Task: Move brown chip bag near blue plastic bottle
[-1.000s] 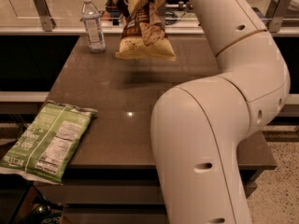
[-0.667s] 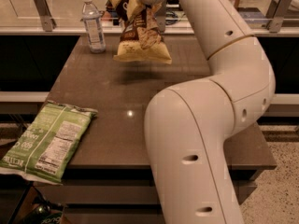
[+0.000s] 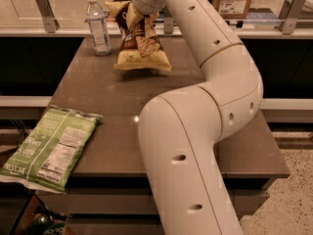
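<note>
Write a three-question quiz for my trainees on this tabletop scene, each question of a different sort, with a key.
1. Multiple choice: the gripper, above the far end of the table, holds which item? A) brown chip bag B) green bag C) bottle
2. True or false: the green bag stands upright.
3. Short answer: on which side of the brown chip bag, as the picture shows it, is the blue plastic bottle?

Key: 1. A. 2. False: the green bag lies flat at the near left corner. 3. Left.
</note>
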